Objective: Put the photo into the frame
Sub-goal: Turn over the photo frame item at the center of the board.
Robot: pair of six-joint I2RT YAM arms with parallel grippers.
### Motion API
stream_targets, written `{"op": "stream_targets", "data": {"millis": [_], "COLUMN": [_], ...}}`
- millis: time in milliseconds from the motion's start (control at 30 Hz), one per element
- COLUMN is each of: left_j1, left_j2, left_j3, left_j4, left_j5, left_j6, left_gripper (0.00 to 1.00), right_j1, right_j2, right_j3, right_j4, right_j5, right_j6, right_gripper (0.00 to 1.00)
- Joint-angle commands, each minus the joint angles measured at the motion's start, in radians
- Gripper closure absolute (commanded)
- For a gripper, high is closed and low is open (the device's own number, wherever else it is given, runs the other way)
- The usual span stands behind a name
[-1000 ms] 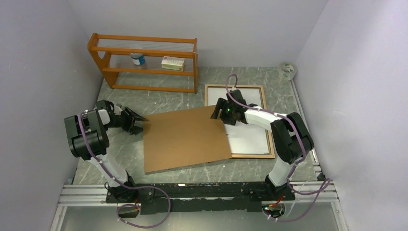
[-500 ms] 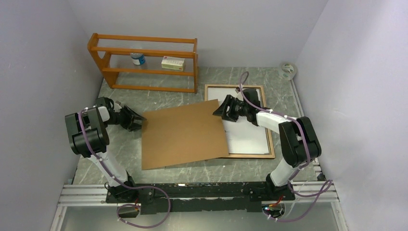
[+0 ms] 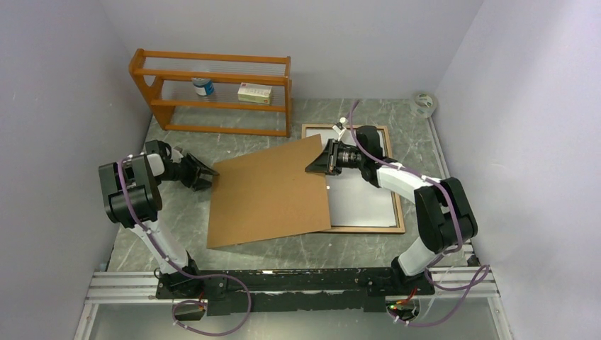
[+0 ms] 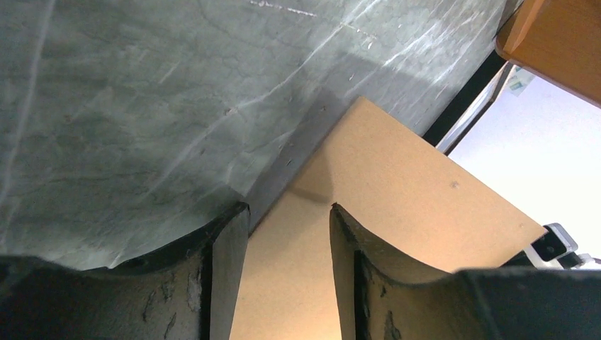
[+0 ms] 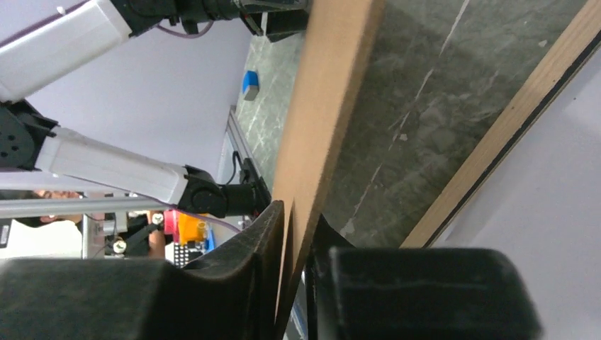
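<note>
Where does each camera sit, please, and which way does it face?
Top external: above and behind the robot, facing down at the table; left arm, right arm, board and frame show.
Left wrist: on the left arm, facing along the open left gripper at the board's corner.
Right wrist: on the right arm, facing along the right gripper, shut on the board's edge.
Shared: all show the board.

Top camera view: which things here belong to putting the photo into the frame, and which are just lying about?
Job: frame, reverse up; photo, apparently, white side up inside it; brown backing board, clamped in the right gripper; left gripper, jaws open at the board's corner.
Lying about: orange shelf rack holding a bottle and a small box; tape roll.
</note>
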Motion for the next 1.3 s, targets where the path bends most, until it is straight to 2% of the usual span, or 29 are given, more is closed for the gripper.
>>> {"op": "stream_targets", "data": {"millis": [0,67,233,400,533,633,867,1000,1167,1200,1267], "left_j1": [-0.016,-0.016,-0.015,-0.014,-0.014,-0.013,-0.011,-0.011,-0.011,-0.011,-0.011], "left_j2": [-0.023,-0.065,-0.199,-0.347,-0.419,-0.44,-0.443,-0.454,-0.468,-0.469,-0.468], "left_j3": [0.009,0.002,0.005,0.058,0.082,0.061,-0.013,-0.026,-0.015,-0.019,-0.044], "left_j4": [-0.051,-0.056,-0.112,-0.204,-0.222,-0.181,0.103,0.264,0.363,0.424,0.651], "left_j5": [-0.018,-0.042,-0.102,-0.171,-0.158,-0.105,0.286,0.441,0.578,0.592,0.629], "left_j6": [0.004,-0.011,-0.024,0.046,0.122,0.161,0.158,0.035,-0.074,-0.127,-0.293], "left_gripper": [0.47,0.46,0.34,0.18,0.09,0.08,0.1,0.18,0.36,0.39,0.43], "right_j1": [0.006,0.006,0.006,0.007,0.004,-0.004,-0.057,-0.078,-0.118,-0.129,-0.157], "right_j2": [-0.076,-0.089,-0.141,-0.205,-0.244,-0.274,-0.288,-0.296,-0.306,-0.305,-0.297], "right_j3": [0.039,0.038,0.048,0.07,0.083,0.085,0.081,0.079,0.073,0.072,0.066], "right_j4": [0.001,-0.001,-0.001,0.03,0.11,0.173,0.349,0.385,0.383,0.372,0.371], "right_j5": [0.017,0.031,0.044,0.035,0.018,0.022,-0.055,-0.099,-0.13,-0.136,-0.15], "right_j6": [-0.028,-0.028,-0.014,0.01,0.116,0.199,0.416,0.485,0.508,0.502,0.504], "right_gripper": [0.89,1.0,1.0,1.0,1.0,1.0,1.0,1.0,1.0,1.0,1.0]}}
